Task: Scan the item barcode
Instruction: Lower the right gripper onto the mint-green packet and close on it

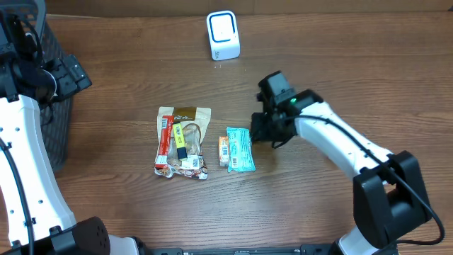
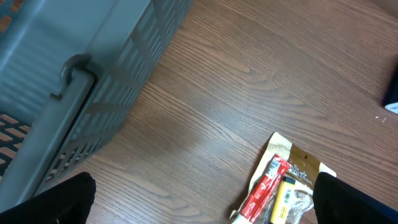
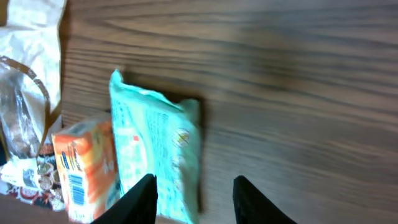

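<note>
Teal packet (image 3: pixel 155 149) edge below my right gripper (image 3: pixel 194 186) jaws; not gripped. Step: pickup. Next: secure hold, lift, present to scanner (image 1: pixel 223 34).

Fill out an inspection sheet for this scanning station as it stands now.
Surface: wooden table; no spills seen.
Job's things: white scanner at the far edge; teal packet lying flat; orange packet against its side, barcode showing.
Clutter: clear bag of small goods beside the packets.
Grippers: left gripper open, empty; right gripper jaws apart over the teal packet's edge, not clamped.
Cables: black cable along the right arm.
Surroundings: grey basket by the left arm.
</note>
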`<state>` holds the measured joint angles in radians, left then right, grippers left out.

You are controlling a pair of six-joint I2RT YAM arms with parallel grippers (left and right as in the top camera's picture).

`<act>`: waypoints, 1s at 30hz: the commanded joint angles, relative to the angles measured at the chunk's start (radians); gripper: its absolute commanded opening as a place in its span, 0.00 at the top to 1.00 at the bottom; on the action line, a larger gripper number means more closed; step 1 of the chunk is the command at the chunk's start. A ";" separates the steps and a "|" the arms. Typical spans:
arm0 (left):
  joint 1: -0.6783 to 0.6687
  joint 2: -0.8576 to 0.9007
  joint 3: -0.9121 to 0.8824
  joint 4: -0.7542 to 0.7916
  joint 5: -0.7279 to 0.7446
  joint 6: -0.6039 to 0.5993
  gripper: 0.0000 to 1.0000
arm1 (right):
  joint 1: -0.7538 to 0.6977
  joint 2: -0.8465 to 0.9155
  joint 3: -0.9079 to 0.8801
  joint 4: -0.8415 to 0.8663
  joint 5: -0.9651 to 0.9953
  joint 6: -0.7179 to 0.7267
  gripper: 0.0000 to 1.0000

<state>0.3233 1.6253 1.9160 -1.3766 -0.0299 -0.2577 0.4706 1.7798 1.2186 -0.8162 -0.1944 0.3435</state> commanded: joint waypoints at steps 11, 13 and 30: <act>0.002 -0.006 0.017 0.000 0.004 0.008 0.00 | 0.056 -0.002 -0.106 0.158 -0.002 -0.042 0.66; 0.002 -0.006 0.017 0.000 0.004 0.008 0.00 | 0.056 -0.002 -0.116 0.162 -0.001 -0.042 0.66; 0.002 -0.006 0.017 0.000 0.004 0.008 0.00 | 0.056 -0.001 -0.248 0.311 0.014 -0.042 0.66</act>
<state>0.3233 1.6253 1.9160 -1.3766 -0.0296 -0.2577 0.5198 1.7798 0.9977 -0.5159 -0.1947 0.3092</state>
